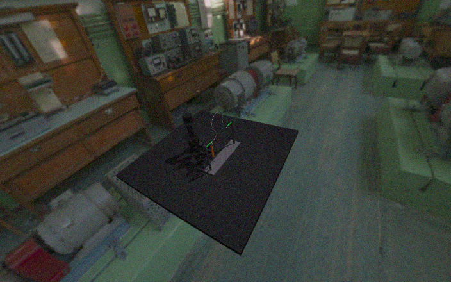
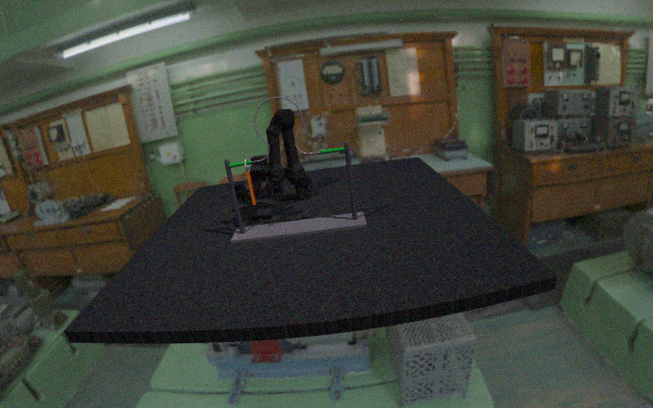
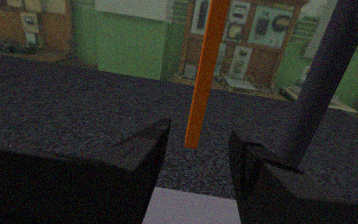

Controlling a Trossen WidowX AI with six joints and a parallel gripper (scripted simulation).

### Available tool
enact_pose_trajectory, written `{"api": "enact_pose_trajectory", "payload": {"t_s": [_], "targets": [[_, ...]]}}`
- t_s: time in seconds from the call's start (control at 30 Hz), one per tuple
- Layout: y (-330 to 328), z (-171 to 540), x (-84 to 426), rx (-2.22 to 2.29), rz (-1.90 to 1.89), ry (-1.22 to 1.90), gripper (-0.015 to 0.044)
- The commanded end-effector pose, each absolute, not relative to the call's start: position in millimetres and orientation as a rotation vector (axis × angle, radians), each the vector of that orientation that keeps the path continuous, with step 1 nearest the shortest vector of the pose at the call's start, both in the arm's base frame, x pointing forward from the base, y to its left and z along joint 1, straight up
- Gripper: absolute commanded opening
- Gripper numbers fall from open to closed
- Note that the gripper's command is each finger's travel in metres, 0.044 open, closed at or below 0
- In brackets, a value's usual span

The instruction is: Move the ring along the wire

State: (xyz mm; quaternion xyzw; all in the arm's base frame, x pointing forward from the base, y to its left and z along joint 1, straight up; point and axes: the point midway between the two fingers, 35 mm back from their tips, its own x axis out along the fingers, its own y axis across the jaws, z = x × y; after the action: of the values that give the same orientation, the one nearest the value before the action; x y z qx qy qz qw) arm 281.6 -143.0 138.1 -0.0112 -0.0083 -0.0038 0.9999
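The ring hangs on the green part beside the left post in the exterior view. Its orange handle hangs down, slightly tilted. My gripper is open. In the wrist view the handle's lower end shows in the gap between the fingertips, not gripped; its depth relative to them is unclear. The top and exterior views show the gripper only as a dark shape behind the handle. The other green part meets the far post.
The thin grey wire rises in a tall loop between the green parts, passing near the dark arm in the exterior view. The pale base strip carries both posts. One post stands just right of the right finger in the wrist view.
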Motion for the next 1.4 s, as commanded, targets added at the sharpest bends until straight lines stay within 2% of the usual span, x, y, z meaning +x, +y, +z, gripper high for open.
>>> {"api": "enact_pose_trajectory", "payload": {"t_s": [0.0,0.87,1.37], "targets": [[-144.7,137.3,289.2,-0.015,-0.01,-0.014,0.016],[-141.4,138.2,330.0,-0.014,-0.01,-0.019,0.016],[-141.2,138.2,331.1,-0.014,-0.01,-0.019,0.016]]}}
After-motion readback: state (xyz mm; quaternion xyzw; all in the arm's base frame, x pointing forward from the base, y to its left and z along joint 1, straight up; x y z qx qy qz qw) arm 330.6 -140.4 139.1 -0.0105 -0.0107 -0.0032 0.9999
